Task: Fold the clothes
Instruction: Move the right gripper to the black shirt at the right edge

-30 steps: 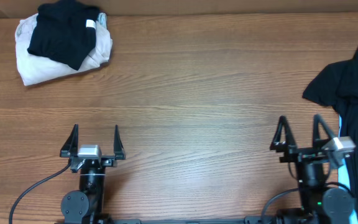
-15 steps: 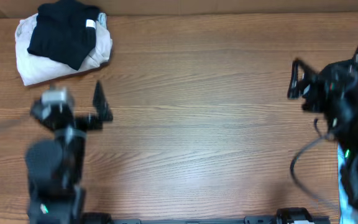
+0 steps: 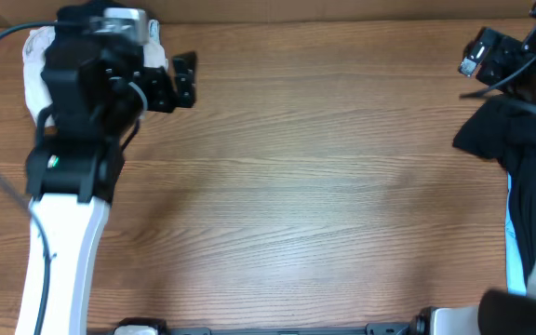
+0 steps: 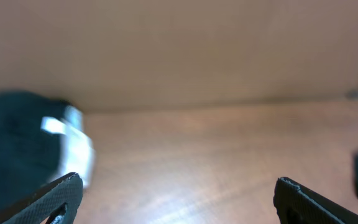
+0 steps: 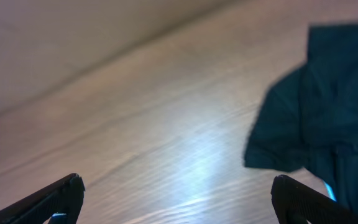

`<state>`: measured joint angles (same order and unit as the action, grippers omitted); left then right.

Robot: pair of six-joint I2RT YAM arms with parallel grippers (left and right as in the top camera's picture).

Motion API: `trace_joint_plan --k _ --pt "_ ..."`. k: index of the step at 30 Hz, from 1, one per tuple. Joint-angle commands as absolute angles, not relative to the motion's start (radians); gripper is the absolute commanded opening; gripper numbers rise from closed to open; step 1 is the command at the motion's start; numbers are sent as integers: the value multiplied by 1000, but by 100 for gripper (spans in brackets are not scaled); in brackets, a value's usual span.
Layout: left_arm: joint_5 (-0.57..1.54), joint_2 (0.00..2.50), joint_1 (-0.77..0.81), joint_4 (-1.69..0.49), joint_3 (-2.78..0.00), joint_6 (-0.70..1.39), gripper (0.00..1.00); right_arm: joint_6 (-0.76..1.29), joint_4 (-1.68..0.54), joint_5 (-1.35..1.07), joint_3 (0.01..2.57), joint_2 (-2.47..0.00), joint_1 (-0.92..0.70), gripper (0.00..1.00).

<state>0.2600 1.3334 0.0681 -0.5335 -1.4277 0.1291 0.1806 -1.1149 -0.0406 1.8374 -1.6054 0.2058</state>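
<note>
Arms on both sides have swung away from the near edge within the last second. The left gripper point(image 3: 184, 82) now hangs at the far left corner, jaws spread wide and empty, just beside the folded black garment point(image 4: 11, 143) lying on a cream cloth point(image 3: 32, 70). The right gripper point(image 5: 176, 190), equally wide and empty, hovers near the far edge of the crumpled large black shirt point(image 3: 529, 130) at the right side of the brown wooden table point(image 3: 324, 186). I'd say picking up that shirt is only beginning.
</note>
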Motion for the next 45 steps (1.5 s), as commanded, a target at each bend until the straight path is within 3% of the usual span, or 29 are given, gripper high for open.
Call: trace_joint_plan --k 1,9,11,14,22,31,36,41,45 --pt "460 1434 73 -537 -1442 139 100 148 -1117 -31 1866 -1718 250 99" --pt "421 1597 73 -577 -1442 222 100 149 -1089 -11 1865 -1951 265 99" --pt "379 1629 75 -607 -1442 241 100 149 -1082 9 1865 -2005 265 95" --pt "234 1681 111 -677 -1442 244 99 173 -1084 54 1865 -2099 265 81" --pt "-25 1702 252 -671 -1442 224 100 241 -1102 167 1835 -2170 266 68" --pt "-41 1720 301 -664 -1442 224 100 267 -989 190 1645 -2170 277 65" --pt "-41 1731 302 -664 -1442 225 100 267 -923 179 1561 -2170 277 55" --pt "-41 1731 302 -659 -1442 225 100 267 -898 179 1551 -2170 277 37" --pt "-41 1731 302 -651 -1442 225 100 266 -876 179 1552 -2170 277 36"
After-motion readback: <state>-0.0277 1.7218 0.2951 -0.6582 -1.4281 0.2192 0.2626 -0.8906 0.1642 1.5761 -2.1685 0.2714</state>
